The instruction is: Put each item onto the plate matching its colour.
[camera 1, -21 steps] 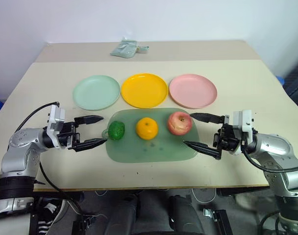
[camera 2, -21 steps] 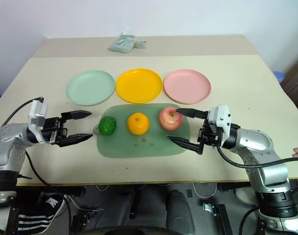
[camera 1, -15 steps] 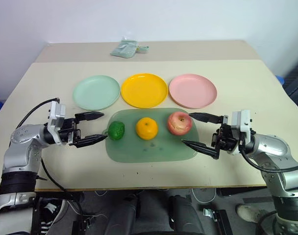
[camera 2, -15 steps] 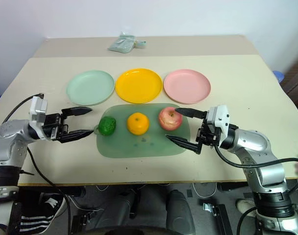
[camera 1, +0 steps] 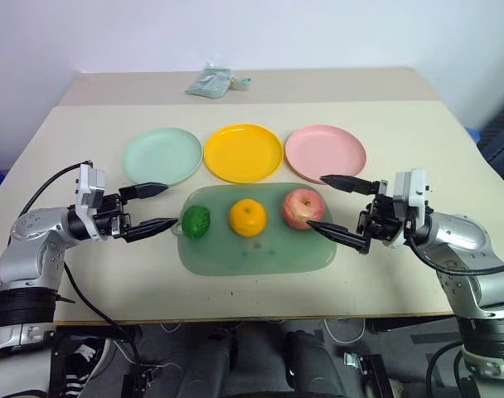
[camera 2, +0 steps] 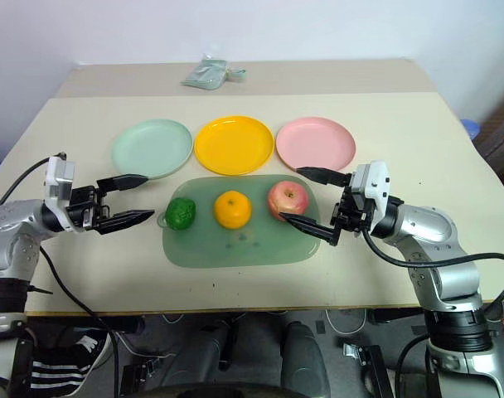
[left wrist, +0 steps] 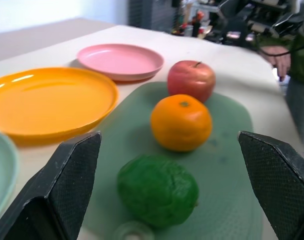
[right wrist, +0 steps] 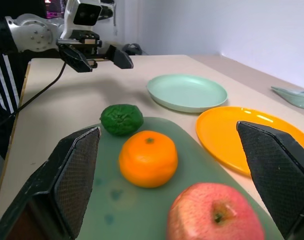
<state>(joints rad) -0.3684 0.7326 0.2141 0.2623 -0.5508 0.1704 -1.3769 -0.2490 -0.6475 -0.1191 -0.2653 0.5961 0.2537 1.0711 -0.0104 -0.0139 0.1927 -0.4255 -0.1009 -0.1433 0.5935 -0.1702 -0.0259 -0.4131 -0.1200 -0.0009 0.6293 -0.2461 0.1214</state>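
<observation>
Meanwhile, three round fruits, a bumpy dark green one (camera 1: 196,221), an orange citrus (camera 1: 248,217) and a red-yellow apple (camera 1: 302,207), sit on the flat green mat (camera 1: 252,257), near the mint (camera 1: 161,156), yellow (camera 1: 243,152) and pink plastic plates (camera 1: 325,152) on the tabletop (camera 1: 418,149). Both pincers stand wide apart and empty, the left pincer (camera 1: 152,207) beside the green fruit, the right pincer (camera 1: 339,207) flanking the apple. A careless squeeze could likely roll a fruit away.

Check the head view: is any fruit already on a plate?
No: the green fruit, orange and apple all sit on the green mat.

Left tool (camera 1: 156,206) and right tool (camera 1: 336,206) gape, facing inward.
</observation>
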